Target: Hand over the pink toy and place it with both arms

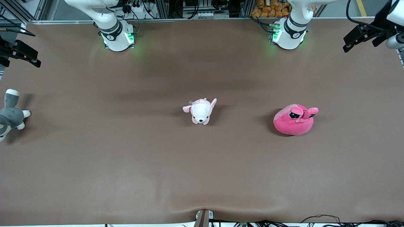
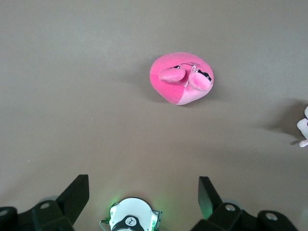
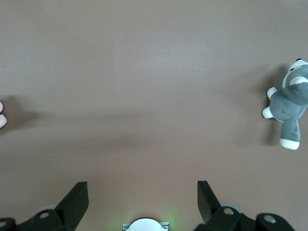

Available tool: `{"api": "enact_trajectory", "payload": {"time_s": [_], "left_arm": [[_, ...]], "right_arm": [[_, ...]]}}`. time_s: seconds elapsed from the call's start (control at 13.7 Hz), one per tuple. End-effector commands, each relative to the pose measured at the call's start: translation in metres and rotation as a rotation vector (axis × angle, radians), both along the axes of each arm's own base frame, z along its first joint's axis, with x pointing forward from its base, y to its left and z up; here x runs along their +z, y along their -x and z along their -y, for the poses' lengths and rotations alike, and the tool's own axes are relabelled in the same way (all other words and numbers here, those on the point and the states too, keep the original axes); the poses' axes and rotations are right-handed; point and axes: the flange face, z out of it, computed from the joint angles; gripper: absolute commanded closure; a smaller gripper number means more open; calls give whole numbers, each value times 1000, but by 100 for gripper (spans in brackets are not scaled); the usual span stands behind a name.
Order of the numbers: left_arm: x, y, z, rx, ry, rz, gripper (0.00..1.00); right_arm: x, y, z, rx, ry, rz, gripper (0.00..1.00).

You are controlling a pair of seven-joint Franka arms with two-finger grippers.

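Brown matting is covering the whole table [image 1: 126, 176], with cabling and rack hardware running along the edge where the two arm bases are standing.

The pink toy [image 1: 295, 119] is lying toward the left arm's end of the table, upright on its base with its eye-stalks up, untouched. In the left wrist view it is sitting [image 2: 182, 78] out ahead of the left gripper [image 2: 144, 195], well apart from the fingertips, roughly on the line between them. The left gripper [image 1: 358, 37] is hanging high over the table edge at its own end, jaws spread wide and carrying nothing.

The right gripper [image 3: 143, 195] is likewise standing released and empty, held high over the right arm's end of the table [image 1: 23, 55]. The grey-and-white plush [image 3: 288, 103] is lying off to one side of its fingers; the right arm is waiting.

A pale puppy plush [image 1: 201, 111] is resting mid-table, between the two toys, and is not part of the job.

Judgement: no step is begun yet; the first pick is pending. The next move is calling for the left arm to descend over the pink toy, straddling its rounded body, since the soft shape is likely to compress and slip.

Writing: none is legible on any toy or arm
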Motion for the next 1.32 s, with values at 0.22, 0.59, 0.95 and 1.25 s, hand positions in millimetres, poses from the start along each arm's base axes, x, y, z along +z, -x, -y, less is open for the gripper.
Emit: {"api": "enact_trajectory", "payload": {"time_s": [0.22,0.59,0.95,1.25], "left_arm": [[7,1,-2,-51,5,-26,0],[7,8,0,-51,-3,-65,0],[3,6,1,-45,-5,-58,0],[2,7,2,-47,-5,-57,0]], "right_arm": [[8,0,8,0,15,21,0],[7,-4,15,-17,1,41,0],[6,-4,13,-14,1,35,0],[6,-4,15,-18,0,35,0]]}}
